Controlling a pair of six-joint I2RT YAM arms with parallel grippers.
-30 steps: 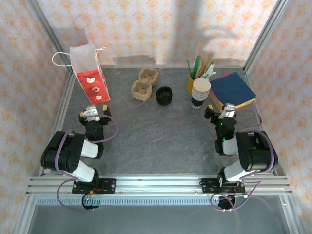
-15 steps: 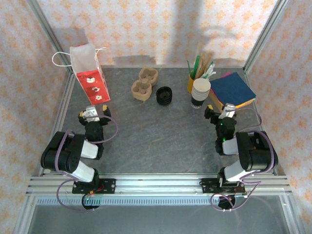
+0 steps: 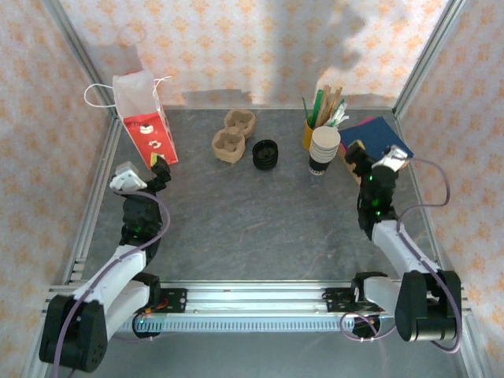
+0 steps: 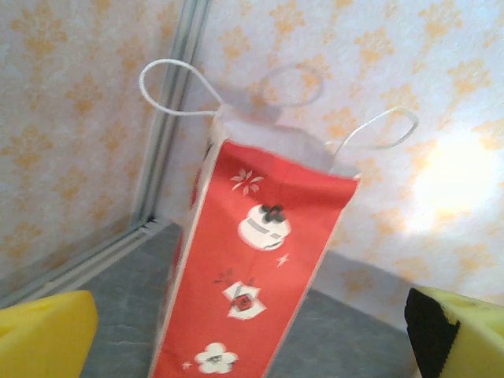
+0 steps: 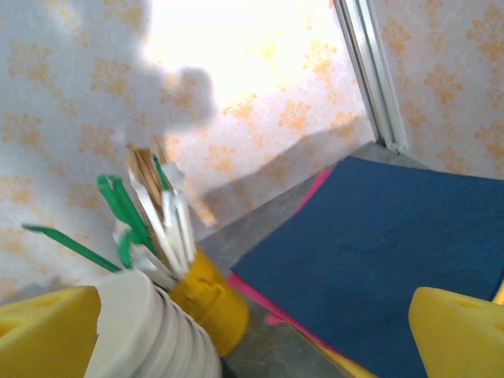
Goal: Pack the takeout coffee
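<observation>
where the grey table (image 3: 252, 228) nears the back wall, a small stack of round black cup lids sits about midway across, standing free of both arms. just to its left lies the brown pulp carrier (image 3: 233, 135). further right, apart from the lids, a stack of white-rimmed cups (image 3: 324, 148) stands in front of a yellow holder (image 3: 309, 134) full of green and wooden sticks. beyond the stack a pile of napkins (image 3: 378, 134), dark blue on top, lies toward the back right corner. the red bag (image 3: 150, 130) stands upright at the back left with its white handles up, well apart from the lids.

the left gripper (image 3: 160, 172) hangs just in front of the bag, jaws spread wide and empty. from its wrist i see the bag's printed face between the two yellow fingers (image 4: 43, 335). the right gripper (image 3: 358, 157) is over by the cup stack and the napkins' near edge, likewise gaping and empty, its yellow fingertips (image 5: 461, 331) framing the stack, the holder and the blue sheet. both claws are well away from the lids.
</observation>
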